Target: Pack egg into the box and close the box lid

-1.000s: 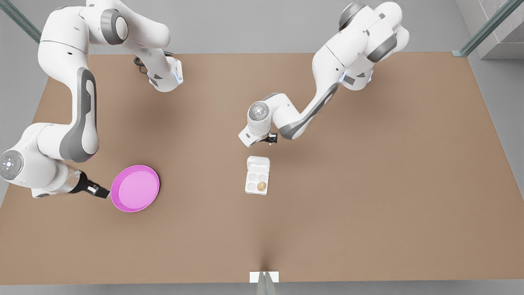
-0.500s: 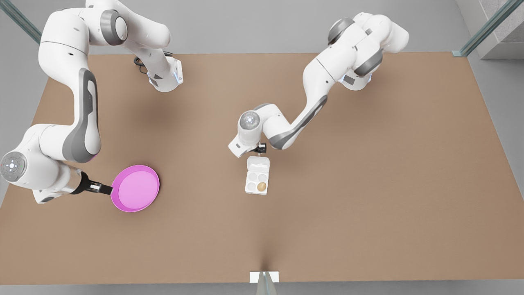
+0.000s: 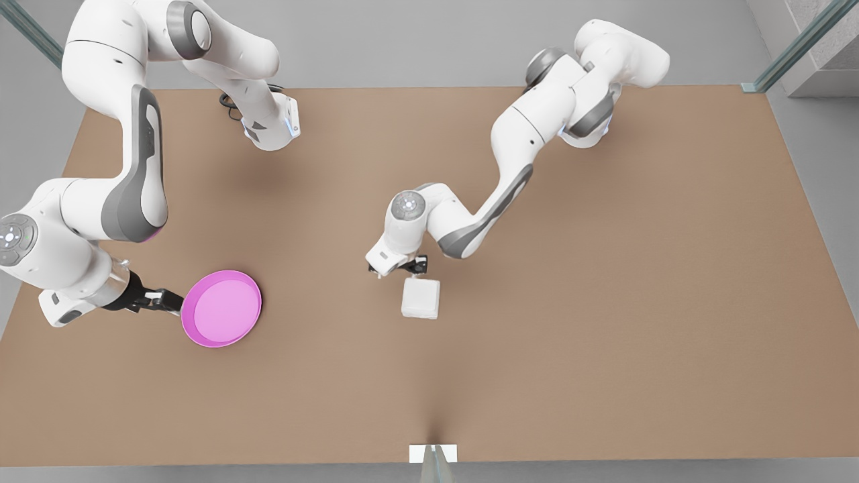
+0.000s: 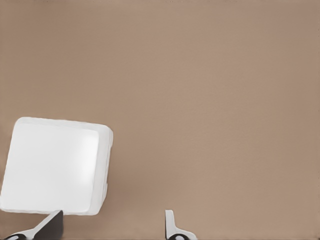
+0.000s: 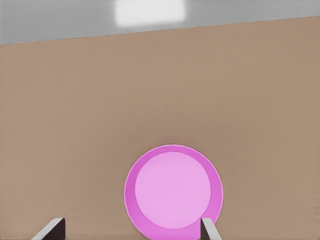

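At the front view's left, the right gripper hovered just beside the pink plate, its fingers spread wide with nothing between them and the plate lying bare ahead of them; this arm appeared to wait. The brown table lay between it and the work at centre. There the box sat with the lid folded down flat over the tray, presenting one plain white square. In the left wrist view the lid covered the box edge to edge, and no cup could be seen. The left gripper stood just beside the box's far edge, its fingers parted and empty, one fingertip near the box's corner; whether it touched the box could not be told from these views. The egg was hidden, presumably shut inside the box under the lid, though this is a judgement and not something seen. On that reading, both parts of the task looked done: egg packed, lid down. What was left, if anything, was to confirm that the lid sat fully seated and to draw the left gripper clear without nudging the box.
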Motion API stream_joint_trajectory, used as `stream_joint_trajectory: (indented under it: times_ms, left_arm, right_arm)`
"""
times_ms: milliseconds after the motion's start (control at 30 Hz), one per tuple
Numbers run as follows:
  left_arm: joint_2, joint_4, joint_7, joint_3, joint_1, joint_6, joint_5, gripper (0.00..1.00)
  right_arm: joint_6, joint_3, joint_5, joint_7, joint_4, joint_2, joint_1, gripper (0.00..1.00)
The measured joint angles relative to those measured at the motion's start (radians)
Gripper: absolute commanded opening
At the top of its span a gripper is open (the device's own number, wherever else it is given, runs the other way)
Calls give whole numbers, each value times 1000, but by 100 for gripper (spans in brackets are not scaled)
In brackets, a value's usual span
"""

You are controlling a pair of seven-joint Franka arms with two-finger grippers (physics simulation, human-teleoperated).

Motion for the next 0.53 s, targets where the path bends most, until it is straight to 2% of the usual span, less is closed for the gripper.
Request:
stream_joint_trajectory:
  times_ms: [100, 233, 267, 300, 333, 367, 400, 467, 533]
  left_arm:
    - [-121, 15, 15, -2, 43, -106, -4, 100]
    - [-328, -32, 47, -7, 296, -271, -35, 100]
    - [-355, -58, 76, 86, 318, -311, -61, 100]
    - [-412, -102, 118, 239, 315, -354, -138, 100]
    - [-518, -210, 161, 262, 403, -388, -205, 100]
    - [-676, -415, 202, 239, 509, -386, -254, 100]
    - [-777, -543, 240, 226, 570, -377, -288, 100]
    - [-845, -622, 310, 215, 612, -377, -331, 100]
    - [-860, -638, 373, 213, 612, -380, -355, 100]
  right_arm:
    - [-1, 0, -2, -8, 1, -5, 0, 100]
    - [5, 25, -35, -12, 9, 1, 0, 100]
    - [7, 29, -41, -13, 9, 2, 0, 100]
    - [8, 30, -46, -14, 9, 3, 0, 100]
    - [9, 31, -49, -14, 8, 3, 0, 100]
    - [9, 32, -52, -15, 6, 2, 0, 100]
    - [9, 32, -54, -16, 5, 2, -1, 100]
    - [10, 32, -57, -17, 7, 1, -1, 100]
    - [11, 32, -58, -18, 8, 1, -2, 100]
